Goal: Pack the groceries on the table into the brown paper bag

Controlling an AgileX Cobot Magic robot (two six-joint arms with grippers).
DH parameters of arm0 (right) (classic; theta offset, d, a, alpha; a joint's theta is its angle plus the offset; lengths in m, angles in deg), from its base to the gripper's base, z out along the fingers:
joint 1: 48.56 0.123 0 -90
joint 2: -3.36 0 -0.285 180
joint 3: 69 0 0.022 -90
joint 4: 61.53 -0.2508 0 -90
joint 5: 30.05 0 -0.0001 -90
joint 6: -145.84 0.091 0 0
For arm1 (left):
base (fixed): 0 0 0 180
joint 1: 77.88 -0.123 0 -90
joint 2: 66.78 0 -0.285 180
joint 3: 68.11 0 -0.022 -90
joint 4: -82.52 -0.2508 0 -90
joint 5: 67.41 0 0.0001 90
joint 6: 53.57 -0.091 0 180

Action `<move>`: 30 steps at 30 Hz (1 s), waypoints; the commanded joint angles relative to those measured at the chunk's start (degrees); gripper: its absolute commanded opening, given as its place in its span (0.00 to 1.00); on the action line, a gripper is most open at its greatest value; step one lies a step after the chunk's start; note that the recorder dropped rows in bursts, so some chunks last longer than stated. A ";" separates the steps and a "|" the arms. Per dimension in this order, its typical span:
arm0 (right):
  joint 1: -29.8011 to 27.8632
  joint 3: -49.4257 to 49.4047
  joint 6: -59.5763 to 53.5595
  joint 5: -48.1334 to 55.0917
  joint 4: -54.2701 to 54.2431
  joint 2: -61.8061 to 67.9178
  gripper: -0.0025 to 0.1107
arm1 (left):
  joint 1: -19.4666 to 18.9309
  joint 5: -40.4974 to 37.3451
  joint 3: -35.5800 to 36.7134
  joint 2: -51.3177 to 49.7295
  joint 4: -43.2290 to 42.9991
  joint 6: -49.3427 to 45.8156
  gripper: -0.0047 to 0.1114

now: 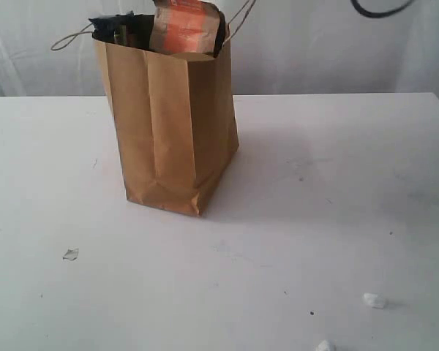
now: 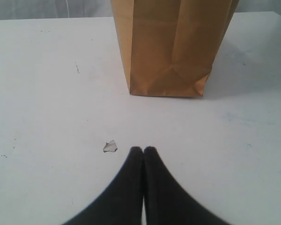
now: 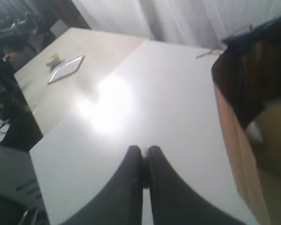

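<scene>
White tabletop [image 1: 351, 183]: no groceries loose on it in any view; only a small clear scrap [image 1: 71, 254] on the left and white crumbs [image 1: 374, 300] on the right, neither meant for packing.
Left end effector [image 2: 143, 150]: fingers pressed together, holding nothing, well above the tabletop; the scrap is below and beyond its tips and the bag is well ahead.
Brown paper bag [image 1: 172, 131]: upright, left of centre, mouth open, loop handles [image 1: 69, 38] sticking out.
Groceries: inside the bag; brown pouch [image 1: 184, 28] with orange label pokes above the rim, a dark blue end [image 1: 110, 22] shows at the left corner, the rest is hidden.
Right end effector [image 3: 141, 150]: closed, empty, raised beside the bag's mouth.
Step, as I judge it: packing looks complete; bring the right arm in to the tall pouch at the bag's mouth, open and then close the fingers there, gently so nothing tips.
</scene>
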 commanded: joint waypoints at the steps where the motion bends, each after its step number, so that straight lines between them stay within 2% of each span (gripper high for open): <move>1: 2.39 8.00 -1.14 -9.53 -1.01 9.87 0.02 | 0.31 -0.15 0.18 1.35 0.34 0.31 0.04; 5: 4.16 14.88 -3.46 -16.18 -0.90 17.48 0.02 | 0.31 -0.15 0.18 1.35 0.34 0.31 0.04; 10: 4.55 17.47 -7.82 -18.35 -0.26 23.60 0.03 | 0.31 -0.15 0.18 1.35 0.34 0.31 0.04; 17: 4.55 17.47 -9.03 -22.73 0.37 25.60 0.23 | 0.31 -0.15 0.18 1.35 0.34 0.31 0.04; 23: 4.55 17.47 -9.03 -20.58 1.84 25.03 0.26 | 0.31 -0.15 0.18 1.35 0.34 0.31 0.04; 27: 4.55 17.47 -8.42 -11.01 13.32 22.96 0.25 | 0.31 -0.15 0.18 1.35 0.34 0.31 0.04; 30: 4.55 17.47 -0.30 -1.99 29.62 20.71 0.19 | 0.31 -0.15 0.18 1.35 0.34 0.31 0.04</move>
